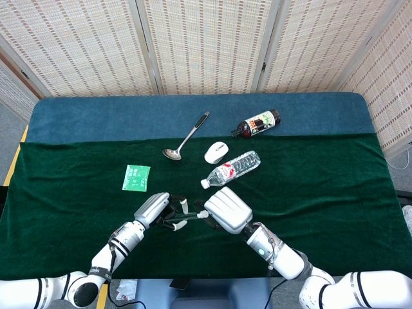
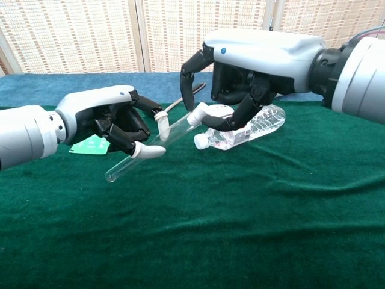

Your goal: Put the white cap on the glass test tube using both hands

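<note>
My left hand (image 2: 111,120) (image 1: 153,209) holds the glass test tube (image 2: 141,152) above the green cloth, the tube tilted with its closed end low at the left and its mouth up at the right. The white cap (image 2: 199,112) sits on the tube's mouth. My right hand (image 2: 252,66) (image 1: 226,209) grips that cap from the right with its fingers curled around it. In the head view the two hands meet near the table's front edge and the tube (image 1: 182,224) shows only partly between them.
A plastic water bottle (image 1: 232,168) lies just behind the hands, with a white mouse-like object (image 1: 216,152), a spoon (image 1: 187,137) and a dark bottle (image 1: 256,123) further back. A green packet (image 1: 136,177) lies to the left on the green cloth (image 1: 322,193).
</note>
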Controlling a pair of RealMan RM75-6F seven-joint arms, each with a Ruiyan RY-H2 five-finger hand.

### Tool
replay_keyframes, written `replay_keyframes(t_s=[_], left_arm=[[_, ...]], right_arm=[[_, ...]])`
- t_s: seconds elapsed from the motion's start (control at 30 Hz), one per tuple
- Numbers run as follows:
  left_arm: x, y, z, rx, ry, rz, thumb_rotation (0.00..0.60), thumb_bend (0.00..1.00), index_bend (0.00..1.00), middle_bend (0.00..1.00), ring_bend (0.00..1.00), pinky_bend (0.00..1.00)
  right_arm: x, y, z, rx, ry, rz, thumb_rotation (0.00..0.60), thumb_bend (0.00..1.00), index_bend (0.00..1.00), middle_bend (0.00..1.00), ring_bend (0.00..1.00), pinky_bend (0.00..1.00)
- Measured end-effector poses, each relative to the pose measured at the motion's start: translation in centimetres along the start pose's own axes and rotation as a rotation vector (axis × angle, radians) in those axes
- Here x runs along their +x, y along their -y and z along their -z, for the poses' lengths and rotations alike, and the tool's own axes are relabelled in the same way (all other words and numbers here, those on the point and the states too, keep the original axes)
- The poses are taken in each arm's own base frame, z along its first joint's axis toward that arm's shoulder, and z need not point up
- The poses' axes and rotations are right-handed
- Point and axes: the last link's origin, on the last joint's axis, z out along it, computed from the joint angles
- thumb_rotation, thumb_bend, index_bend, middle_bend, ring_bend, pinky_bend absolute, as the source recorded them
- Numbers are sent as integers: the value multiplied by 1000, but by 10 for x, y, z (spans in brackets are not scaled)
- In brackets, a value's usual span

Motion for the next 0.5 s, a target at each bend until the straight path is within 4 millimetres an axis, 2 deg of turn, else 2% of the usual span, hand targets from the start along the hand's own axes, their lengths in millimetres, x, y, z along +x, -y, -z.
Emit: replay_keyframes(t_s=[0.2,0.5], left_arm=[[0,2,0,6,3,-3,600,538,723,995,976,864],[-1,4,0,12,3,-7,600,538,723,995,976,864]], right_arm=[[-2,-1,-1,-3,2,2,600,511,454,1000,1000,1000],[-3,-2,-1,-7,3,1,600,511,295,1000,1000,1000]])
